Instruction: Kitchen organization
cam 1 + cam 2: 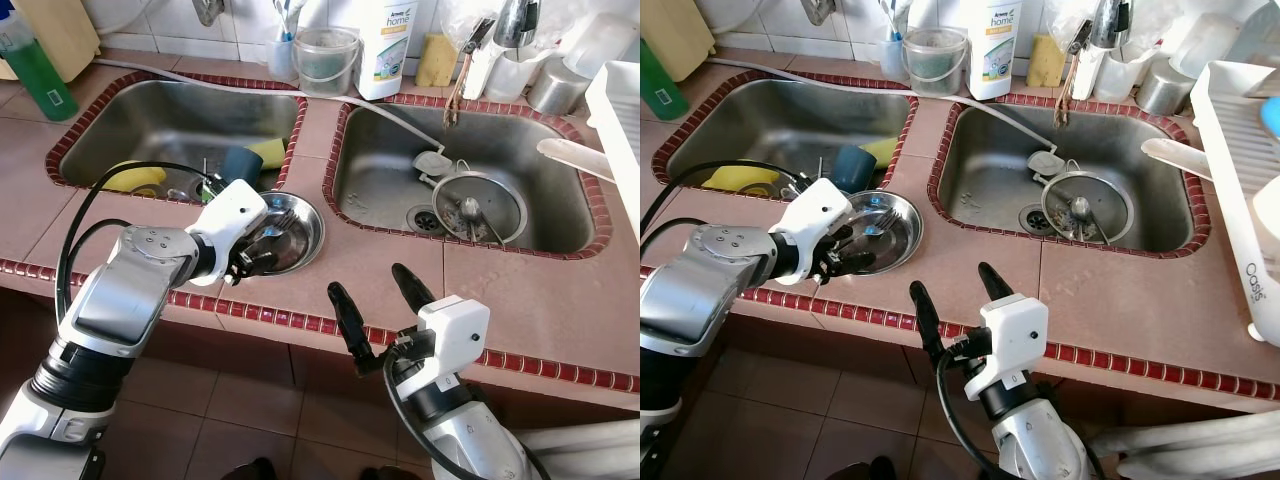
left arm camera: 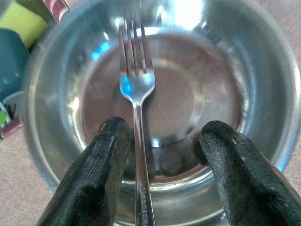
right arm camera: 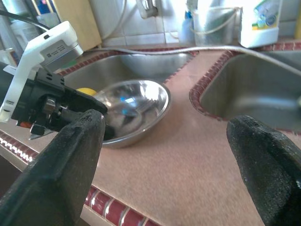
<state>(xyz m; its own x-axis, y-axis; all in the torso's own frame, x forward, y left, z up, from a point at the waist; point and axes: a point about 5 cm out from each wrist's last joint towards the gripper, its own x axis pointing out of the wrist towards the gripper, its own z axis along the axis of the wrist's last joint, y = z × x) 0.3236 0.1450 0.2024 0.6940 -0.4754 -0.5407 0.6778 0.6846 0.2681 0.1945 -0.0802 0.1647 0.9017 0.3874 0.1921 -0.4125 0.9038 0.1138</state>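
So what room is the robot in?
A home kitchen, most likely: a double steel sink set in a tiled counter, a dish soap bottle, and a fork in a steel bowl.

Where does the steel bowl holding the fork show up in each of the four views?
Left eye view: steel bowl on the counter between the sinks, at the left gripper.
Right eye view: same spot.
Left wrist view: its rim surrounds the fork.
Right wrist view: centre-left.
Shared landmark: the fork.
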